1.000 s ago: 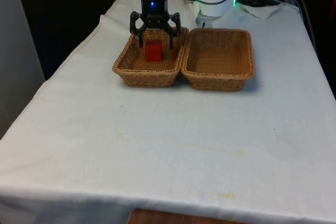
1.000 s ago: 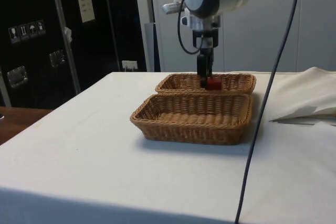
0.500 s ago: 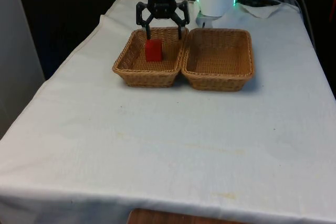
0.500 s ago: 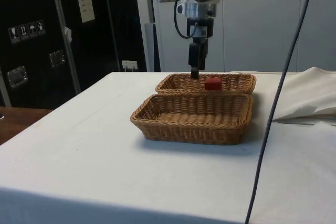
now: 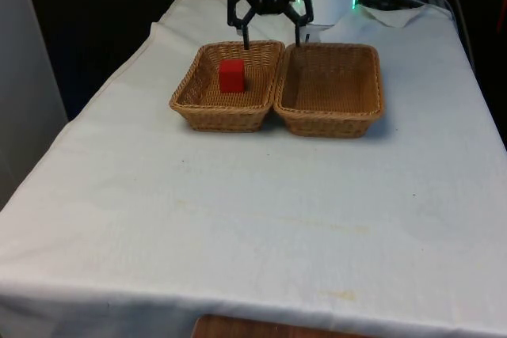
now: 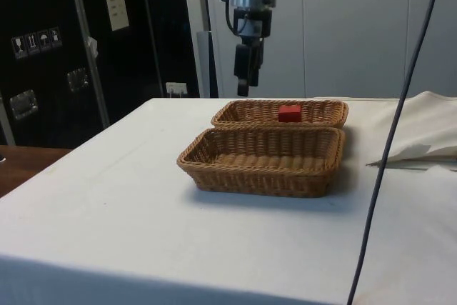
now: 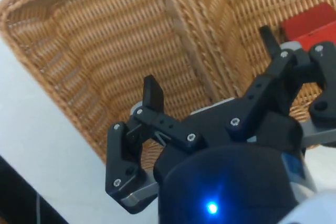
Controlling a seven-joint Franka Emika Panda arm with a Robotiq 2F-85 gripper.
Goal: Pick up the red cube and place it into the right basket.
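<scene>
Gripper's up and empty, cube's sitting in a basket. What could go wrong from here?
1. The cube lies in the basket on the front view's left. If the other basket was the target, the task may count as failed.
2. The gripper hangs open above the shared rims; descending from here, a finger could catch the wicker.
3. The cube sits inside the basket's walls, so regrasping could be tight.
</scene>
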